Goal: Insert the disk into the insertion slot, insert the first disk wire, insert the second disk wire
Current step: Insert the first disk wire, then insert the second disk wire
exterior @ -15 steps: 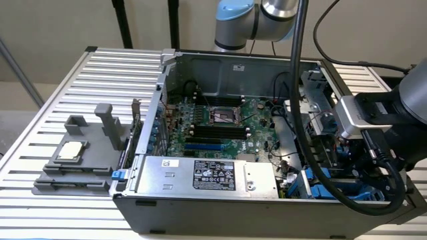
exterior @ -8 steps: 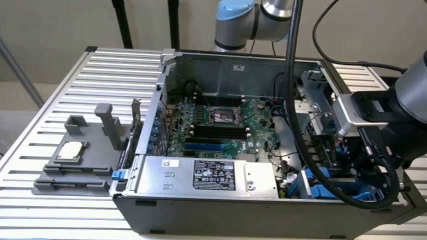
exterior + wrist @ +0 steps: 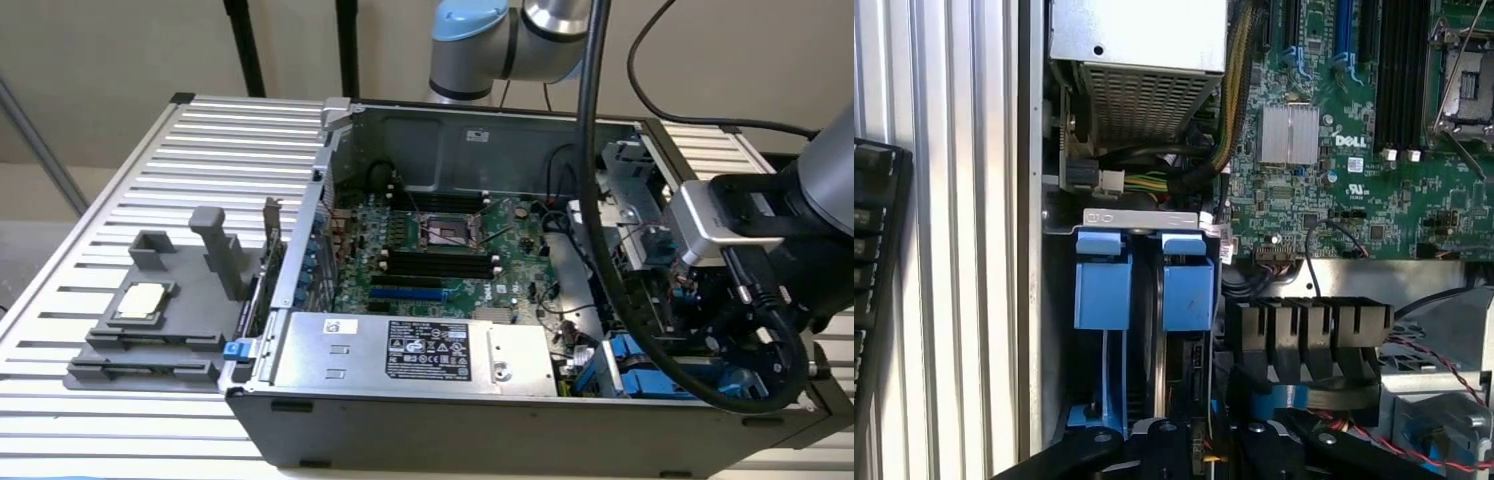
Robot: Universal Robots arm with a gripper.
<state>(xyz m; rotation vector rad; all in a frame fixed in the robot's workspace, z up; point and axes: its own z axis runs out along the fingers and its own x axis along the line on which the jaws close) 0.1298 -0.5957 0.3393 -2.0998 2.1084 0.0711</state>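
The insertion slot point(image 3: 1144, 218), a grey metal cage, stands in the case corner, and two bright blue plastic tabs point(image 3: 1102, 290) sit side by side inside it. Between the tabs a thin silver edge point(image 3: 1158, 345) runs down into the cage; I cannot tell whether it is the disk, and no white label shows. My gripper point(image 3: 1206, 452) hangs just over the cage's open end, beside a black ribbed bracket point(image 3: 1309, 330) and a blue flat cable point(image 3: 1284, 402). In the exterior view my arm's wrist point(image 3: 747, 225) hovers above the blue cage point(image 3: 654, 372) at the case's right front corner.
The silver power supply box with a black label point(image 3: 400, 350) lies along the case front. The green motherboard point(image 3: 441, 250) fills the case floor. Red-black twisted wires point(image 3: 1439, 365) run past the bracket. A grey fixture holding a chip point(image 3: 140, 305) rests on the slatted table point(image 3: 80, 430).
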